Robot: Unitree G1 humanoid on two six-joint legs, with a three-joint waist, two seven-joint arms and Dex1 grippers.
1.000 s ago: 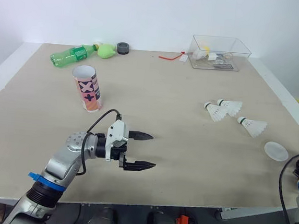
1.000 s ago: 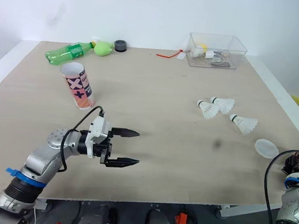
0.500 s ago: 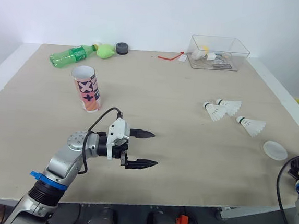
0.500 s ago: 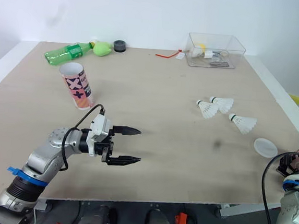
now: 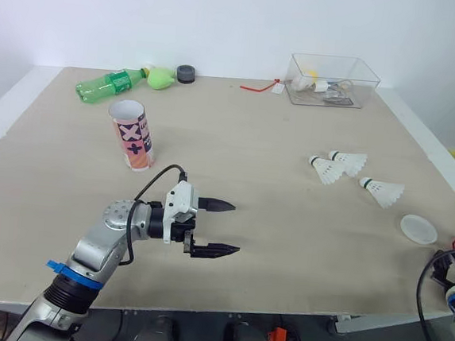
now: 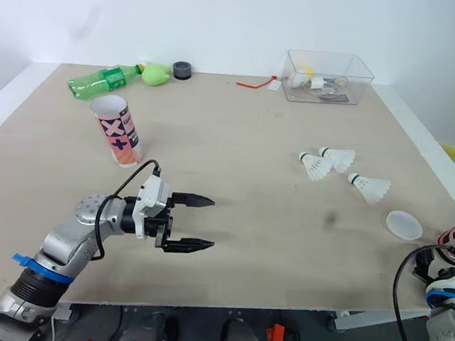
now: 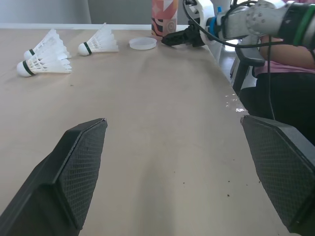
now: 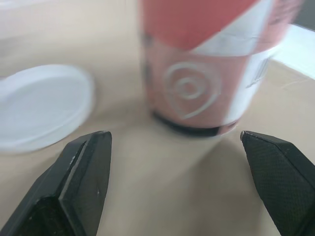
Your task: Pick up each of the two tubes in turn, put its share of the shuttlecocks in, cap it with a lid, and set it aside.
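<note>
One pink patterned tube (image 5: 132, 134) stands upright and uncapped on the left of the table. My left gripper (image 5: 234, 228) hovers open and empty near the front, to the right of that tube and nearer than it. Three white shuttlecocks (image 5: 327, 170) (image 5: 349, 160) (image 5: 383, 190) lie on the right. A white lid (image 5: 419, 229) lies near the right edge. A second pink tube (image 8: 206, 64) stands at that edge beside the lid (image 8: 42, 110). My right gripper (image 8: 174, 135) faces it, open, with the tube just beyond its fingertips and not held.
Along the back edge lie a green bottle (image 5: 107, 84), a green object (image 5: 162, 77), a grey roll (image 5: 187, 73), a red tag (image 5: 263, 86) and a clear box (image 5: 333, 80). A seated person (image 7: 295, 64) is beside the table's right edge.
My right arm has sunk lower at the right edge, and the second tube now shows above it. The left gripper has barely moved and stays open.
</note>
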